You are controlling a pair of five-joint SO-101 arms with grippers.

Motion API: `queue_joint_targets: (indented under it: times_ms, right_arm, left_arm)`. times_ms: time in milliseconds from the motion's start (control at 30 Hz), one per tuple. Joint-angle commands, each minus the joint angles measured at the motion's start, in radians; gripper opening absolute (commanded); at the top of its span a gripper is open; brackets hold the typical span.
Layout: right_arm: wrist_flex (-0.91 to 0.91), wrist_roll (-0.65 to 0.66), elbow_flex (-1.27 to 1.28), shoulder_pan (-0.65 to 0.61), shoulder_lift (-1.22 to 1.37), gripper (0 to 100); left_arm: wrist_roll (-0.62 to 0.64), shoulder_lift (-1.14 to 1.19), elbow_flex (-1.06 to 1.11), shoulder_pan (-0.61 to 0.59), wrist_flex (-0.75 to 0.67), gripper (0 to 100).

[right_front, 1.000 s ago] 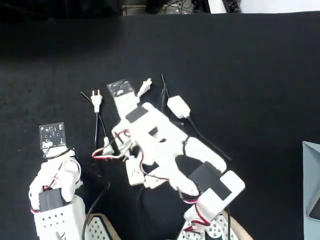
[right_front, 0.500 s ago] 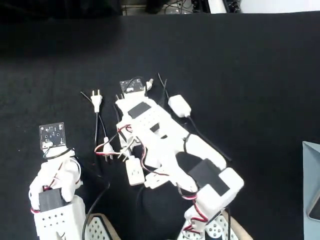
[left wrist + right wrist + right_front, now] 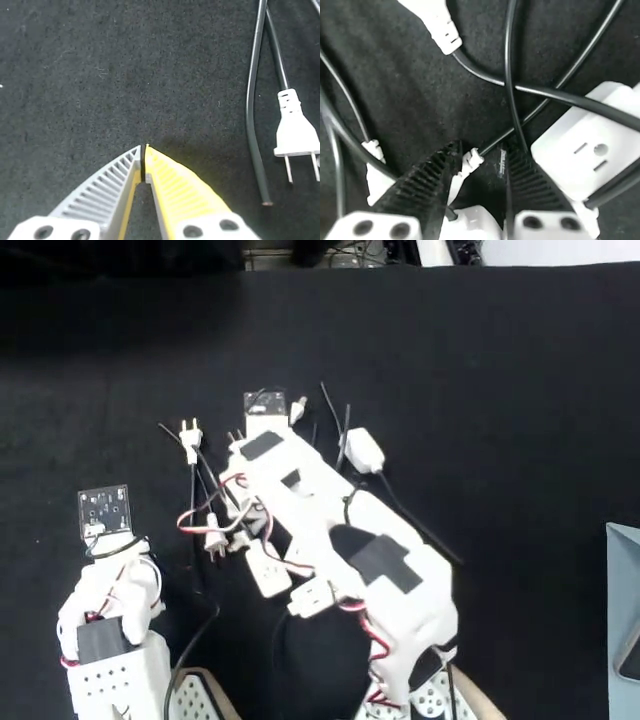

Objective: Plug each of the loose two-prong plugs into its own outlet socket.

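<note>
Inside the parted right pincer (image 3: 480,146), white plug (image 3: 471,159), outlet socket (image 3: 590,155) just beside.

The right gripper (image 3: 481,150) stands open over crossed black cords (image 3: 512,87), a white plug end (image 3: 471,159) between its jaws and a white outlet socket (image 3: 580,155) just beside.

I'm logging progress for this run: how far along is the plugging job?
Nothing looks done: the outlet socket has empty slots, and a two-prong plug lies loose, prongs bare. In hand: the right pincer hovers open over the cables, gripping nothing; the left pincer is shut on nothing. Left: plugging in every visible plug.
</note>
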Motion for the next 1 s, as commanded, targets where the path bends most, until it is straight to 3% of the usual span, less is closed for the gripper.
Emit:
queue_joint_targets:
  times_ms: [0, 100, 433, 967]
  right_arm:
    - [0.028, -0.009, -0.07, 0.008, 0.045, 11.6]
    - [0.048, 0.017, -0.116, 0.008, 0.058, 0.5]
    - [0.311, 0.095, -0.458, 0.008, 0.022, 1.1]
    - [0.327, 0.327, -0.746, 0.002, -0.154, 1.1]
  left_arm:
    - [0.006, -0.011, 0.018, -0.013, -0.021, 3]
    - [0.006, -0.011, 0.018, -0.013, -0.021, 3]
    - [0.005, -0.011, 0.018, -0.013, -0.021, 3]
    - [0.006, -0.011, 0.018, -0.013, -0.021, 3]
